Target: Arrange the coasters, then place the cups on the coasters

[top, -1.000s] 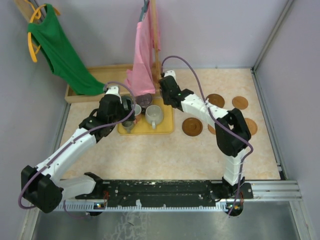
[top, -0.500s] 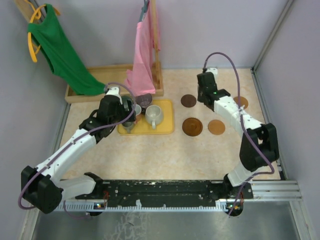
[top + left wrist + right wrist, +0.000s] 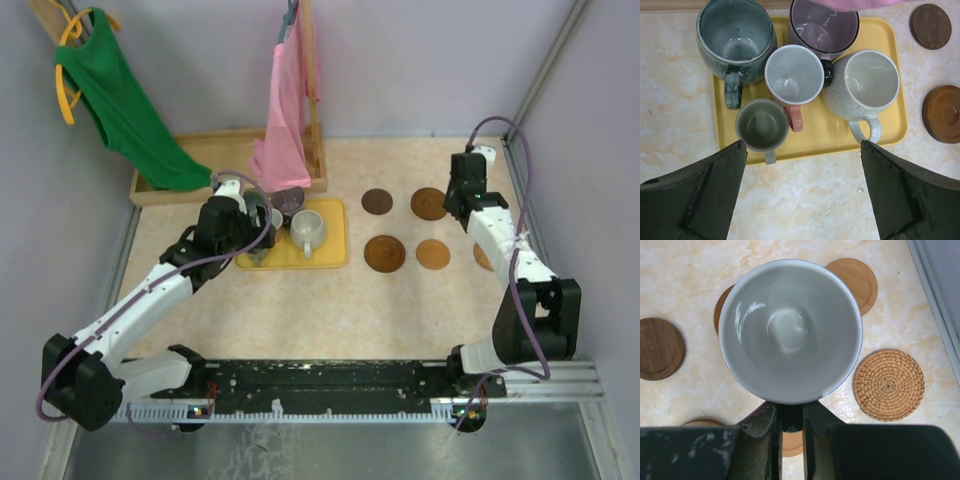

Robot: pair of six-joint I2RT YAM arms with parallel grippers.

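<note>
My right gripper [image 3: 791, 410] is shut on the handle of a pale blue-grey cup [image 3: 790, 330], held upright above the coasters at the far right. A tan coaster [image 3: 857, 282], a woven one [image 3: 888, 385] and a dark one [image 3: 660, 347] lie around it; another [image 3: 721, 305] is partly hidden under the cup. From above, that gripper [image 3: 467, 188] covers the cup; coasters [image 3: 377, 201] [image 3: 433, 254] lie to its left. My left gripper [image 3: 803, 145] is open at the near edge of the yellow tray [image 3: 885, 135]. The tray holds several cups, among them a cream one [image 3: 861, 86] and a small grey-green one [image 3: 762, 125].
A wooden rack with a pink cloth [image 3: 283, 110] stands behind the tray. A green garment [image 3: 125, 105] hangs over a wooden box [image 3: 215, 150] at back left. A metal rail [image 3: 530, 200] and grey wall bound the right side close to my right arm.
My right arm has swung from the tray to the far right side, carrying the pale cup over the coasters. The left arm has barely moved.
</note>
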